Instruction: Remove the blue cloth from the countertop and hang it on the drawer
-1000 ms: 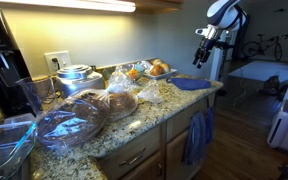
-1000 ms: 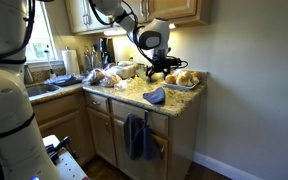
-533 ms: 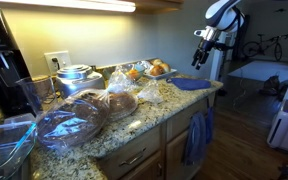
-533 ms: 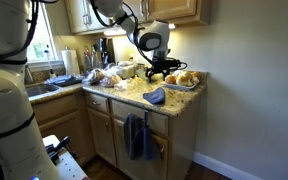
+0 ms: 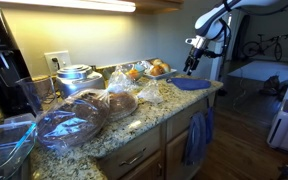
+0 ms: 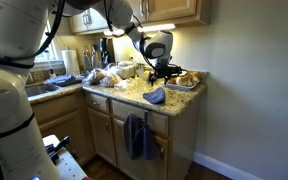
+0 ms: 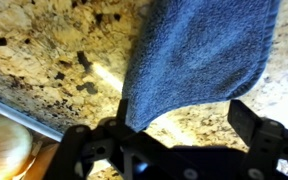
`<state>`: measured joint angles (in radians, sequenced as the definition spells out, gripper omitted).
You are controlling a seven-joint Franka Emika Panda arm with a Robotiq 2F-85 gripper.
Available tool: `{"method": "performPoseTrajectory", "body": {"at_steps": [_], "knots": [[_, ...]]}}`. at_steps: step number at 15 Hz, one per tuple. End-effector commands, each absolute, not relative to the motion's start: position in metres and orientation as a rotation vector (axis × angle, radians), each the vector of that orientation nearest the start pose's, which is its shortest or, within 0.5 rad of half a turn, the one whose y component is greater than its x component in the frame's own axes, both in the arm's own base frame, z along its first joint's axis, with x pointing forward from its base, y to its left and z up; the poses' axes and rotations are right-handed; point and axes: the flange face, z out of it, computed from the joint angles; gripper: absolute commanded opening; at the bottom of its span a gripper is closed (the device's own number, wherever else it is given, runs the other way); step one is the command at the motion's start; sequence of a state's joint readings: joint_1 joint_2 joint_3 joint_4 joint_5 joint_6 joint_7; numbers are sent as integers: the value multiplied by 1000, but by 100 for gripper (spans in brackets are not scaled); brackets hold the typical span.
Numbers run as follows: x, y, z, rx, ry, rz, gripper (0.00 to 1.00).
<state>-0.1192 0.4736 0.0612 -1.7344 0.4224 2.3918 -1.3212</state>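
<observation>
The blue cloth (image 7: 199,55) lay on the speckled granite countertop (image 7: 44,50) near its end, directly beneath the gripper (image 7: 179,150) (jaws spread wide, holding nothing), which hovered just above it.

No text, label, brand, number or sign can be read in any view. The wrapped goods (image 5: 82,115) on the table (image 5: 136,126) and the dark machine (image 5: 0,62) at its end are too small and blurred to show print.
</observation>
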Motion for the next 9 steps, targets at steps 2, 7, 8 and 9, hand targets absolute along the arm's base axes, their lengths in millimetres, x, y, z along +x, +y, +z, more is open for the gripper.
{"method": "performPoseTrajectory", "body": {"at_steps": [2,7,8,9], "knots": [[707,-48,317,-2573,-1426,-586,100],[726,-48,305,-2544,-1434,-621,100],[729,-48,303,-2535,-1438,-627,100],[731,-48,298,-2530,-1438,-621,100]]}}
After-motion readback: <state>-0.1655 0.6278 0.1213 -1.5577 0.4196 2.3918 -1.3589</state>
